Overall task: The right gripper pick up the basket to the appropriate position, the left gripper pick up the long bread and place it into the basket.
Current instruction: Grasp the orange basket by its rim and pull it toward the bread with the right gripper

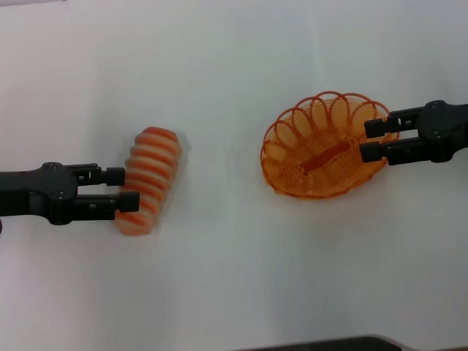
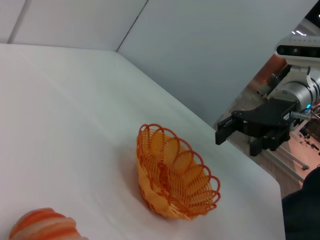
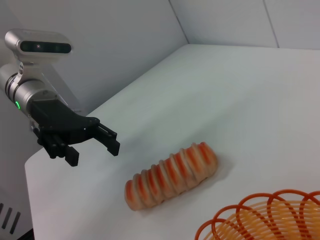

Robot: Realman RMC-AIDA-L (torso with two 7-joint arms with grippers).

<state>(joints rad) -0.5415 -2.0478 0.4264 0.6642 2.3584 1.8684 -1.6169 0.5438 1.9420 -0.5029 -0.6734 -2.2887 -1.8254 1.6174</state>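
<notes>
At the right of the head view, the right end effector (image 1: 371, 140) is spread apart, its fingers held above the scalloped rim of the orange woven basket (image 1: 324, 146), which sits on the white table (image 1: 234, 278). At lower left, the left end effector (image 1: 119, 188) is likewise released, its fingers level with the near end of the striped long bread (image 1: 149, 180), not clamped on it. The likely trouble: the thin looped rim could slip from a shallow pinch, tipping the basket. A grasp at the loaf's end could let it swing or drop. Nothing else stands between bread and basket.
</notes>
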